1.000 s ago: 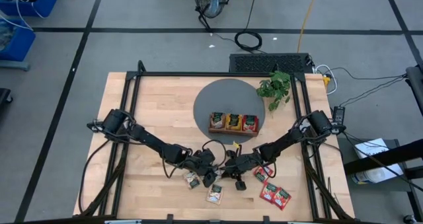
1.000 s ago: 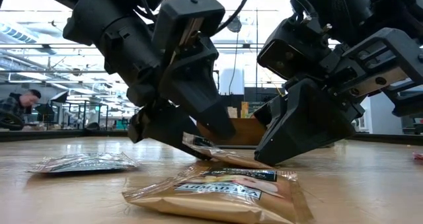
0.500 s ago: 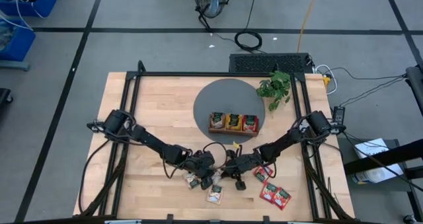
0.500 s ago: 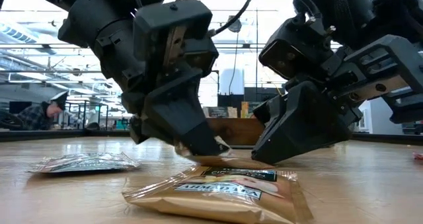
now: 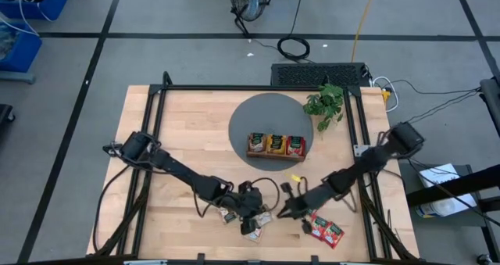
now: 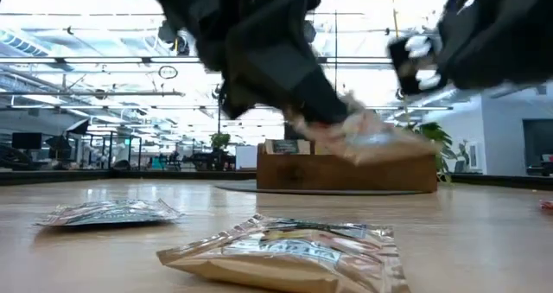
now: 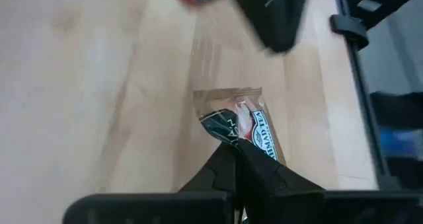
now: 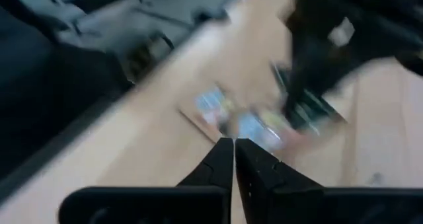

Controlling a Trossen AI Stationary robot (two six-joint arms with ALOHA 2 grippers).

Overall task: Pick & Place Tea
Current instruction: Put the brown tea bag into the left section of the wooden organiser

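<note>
Left gripper [image 5: 258,216]: clamped on a pale tea sachet [image 7: 242,125], lifted off the worktop [image 5: 187,132].
Right gripper [image 5: 287,210]: fingers together, empty, beside red sachets [image 5: 324,228].

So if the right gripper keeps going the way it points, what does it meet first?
Probably the left gripper and the tea sachet it holds. The right gripper, shut and empty, points at them across the table; depth is unclear in its blurred wrist view.
</note>
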